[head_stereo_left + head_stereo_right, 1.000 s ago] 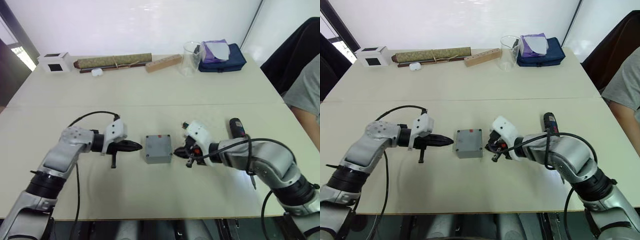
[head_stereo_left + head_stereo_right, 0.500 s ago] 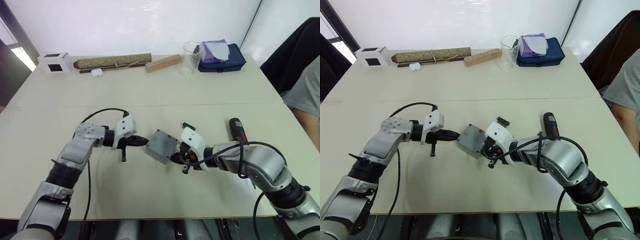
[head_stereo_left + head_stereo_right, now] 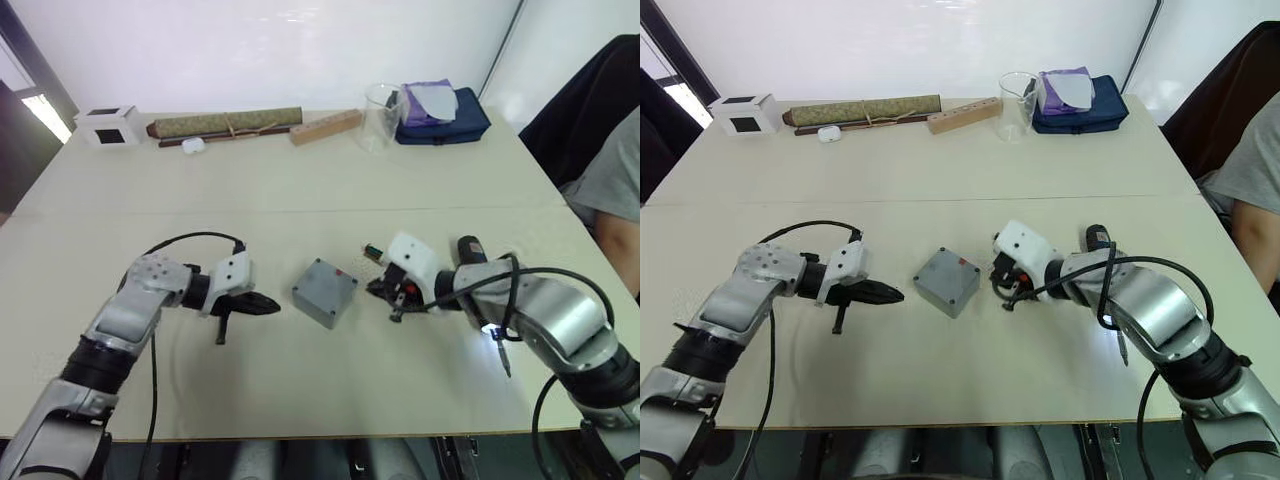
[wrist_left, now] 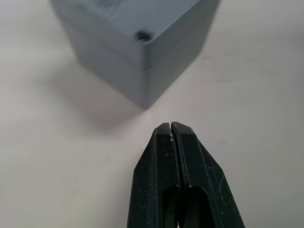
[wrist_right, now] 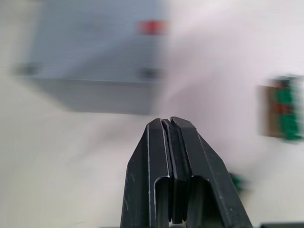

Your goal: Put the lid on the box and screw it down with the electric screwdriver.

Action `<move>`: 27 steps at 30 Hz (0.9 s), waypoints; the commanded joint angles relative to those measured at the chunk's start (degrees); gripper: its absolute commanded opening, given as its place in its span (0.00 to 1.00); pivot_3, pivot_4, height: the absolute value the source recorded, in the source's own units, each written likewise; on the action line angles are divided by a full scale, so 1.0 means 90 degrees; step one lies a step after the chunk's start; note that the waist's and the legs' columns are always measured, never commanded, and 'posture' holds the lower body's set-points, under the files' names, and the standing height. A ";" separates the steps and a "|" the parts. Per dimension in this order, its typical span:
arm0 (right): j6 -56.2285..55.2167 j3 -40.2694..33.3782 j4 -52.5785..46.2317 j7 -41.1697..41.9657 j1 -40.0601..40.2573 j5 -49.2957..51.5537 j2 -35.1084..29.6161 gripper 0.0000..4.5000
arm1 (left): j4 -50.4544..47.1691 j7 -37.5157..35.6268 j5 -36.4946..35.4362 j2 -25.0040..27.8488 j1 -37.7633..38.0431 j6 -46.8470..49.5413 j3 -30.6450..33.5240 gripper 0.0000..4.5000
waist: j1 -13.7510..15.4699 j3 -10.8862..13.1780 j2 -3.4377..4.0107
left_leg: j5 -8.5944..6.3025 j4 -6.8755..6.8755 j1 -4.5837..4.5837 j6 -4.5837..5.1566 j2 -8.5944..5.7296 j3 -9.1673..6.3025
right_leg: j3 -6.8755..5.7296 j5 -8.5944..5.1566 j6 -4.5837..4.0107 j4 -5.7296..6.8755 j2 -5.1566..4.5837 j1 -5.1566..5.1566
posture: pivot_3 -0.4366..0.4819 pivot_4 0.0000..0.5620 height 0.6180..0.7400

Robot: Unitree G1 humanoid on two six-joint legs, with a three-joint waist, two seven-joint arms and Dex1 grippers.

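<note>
Both arms have backed off since 0.5 s ago: then my grippers pressed against the box from either side, now each sits clear of it on the table (image 3: 300,190). The box (image 3: 325,291) lies between them near the table's middle, turned at an angle with 1 corner toward me, the lid (image 3: 948,276) seated on top and a red mark showing on it. 1 s ago it sat square to me.

My left gripper (image 3: 270,303) points at the box with its jaws pressed together on nothing, a short gap from the nearest corner. My right gripper (image 3: 378,290) is likewise closed and empty, just beside the box's right side.

The electric screwdriver (image 3: 482,290) lies on the table partly under my right forearm, its tip light glowing. A small green part (image 3: 372,251) rests just behind the right gripper. Along the far edge sit a white cube (image 3: 107,124), a long brown roll (image 3: 225,122), a wooden block (image 3: 327,126), a clear cup (image 3: 380,115) and a blue pouch (image 3: 445,115). A person's arm (image 3: 605,195) shows at the right edge.
</note>
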 commanded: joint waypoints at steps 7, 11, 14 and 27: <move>-0.0736 0.0163 0.1189 0.0217 -0.0468 -0.0645 0.1082 0.01 | -0.0667 0.0397 -0.0228 -0.0299 0.0087 0.0477 0.0080 0.00 | -0.0022 -0.0001 -0.0001 | 0.0000 0.0000 0.0001 0.0000 0.0001 -0.0001 | 0.0001 0.0000 0.0000 0.0005 0.0003 0.0000 | 0.48 0.27 0.97; -0.0765 0.0248 0.1274 0.0313 -0.0480 -0.0784 0.1366 0.01 | -0.0488 0.0547 -0.0090 -0.0414 -0.0032 0.0381 0.0020 0.00 | -0.0013 -0.0001 -0.0001 | 0.0000 0.0002 0.0001 -0.0001 0.0000 -0.0001 | 0.0001 0.0001 0.0000 0.0005 0.0002 0.0000 | 0.48 0.27 0.97; -0.0677 0.0289 0.1162 0.0406 -0.0425 -0.0821 0.1443 0.01 | -0.0378 0.0619 -0.0051 -0.0446 -0.0117 0.0351 0.0041 0.00 | -0.0011 -0.0001 0.0000 | 0.0000 0.0002 0.0001 -0.0001 0.0000 -0.0001 | 0.0000 0.0001 0.0000 0.0006 0.0002 0.0000 | 0.48 0.27 0.97; 0.0039 -0.0033 0.0159 0.0481 0.0106 -0.0511 0.1560 0.01 | 0.0288 0.0715 0.0170 -0.0526 -0.0441 -0.0032 0.0078 0.00 | -0.0015 -0.0001 0.0000 | 0.0001 0.0002 0.0002 -0.0001 0.0000 -0.0003 | 0.0000 0.0001 0.0000 0.0009 0.0003 0.0000 | 0.48 0.27 0.97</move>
